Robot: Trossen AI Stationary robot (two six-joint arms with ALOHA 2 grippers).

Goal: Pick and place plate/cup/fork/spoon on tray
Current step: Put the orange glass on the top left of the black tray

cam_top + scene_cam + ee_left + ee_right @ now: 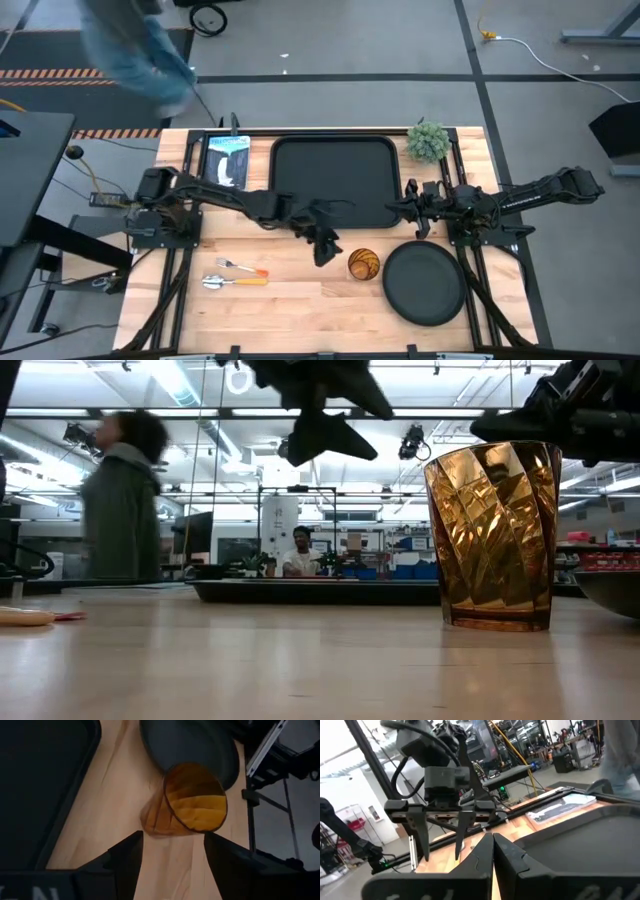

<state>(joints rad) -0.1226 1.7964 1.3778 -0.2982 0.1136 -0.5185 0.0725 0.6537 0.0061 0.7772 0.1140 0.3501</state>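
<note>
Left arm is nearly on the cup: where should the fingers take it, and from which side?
Grip the cup across its upper wall just below the rim, coming from above and from the tray side, where the open left gripper already lines up. It stands upright, and the plate crowds its far side.

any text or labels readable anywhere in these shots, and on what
None can be read.
Picture card beside the tray: has print, too small and blurred to read.
Left gripper housing: pale marks at the wrist view's edge, cut off, unreadable.
Cup, plate: no markings visible.
</note>
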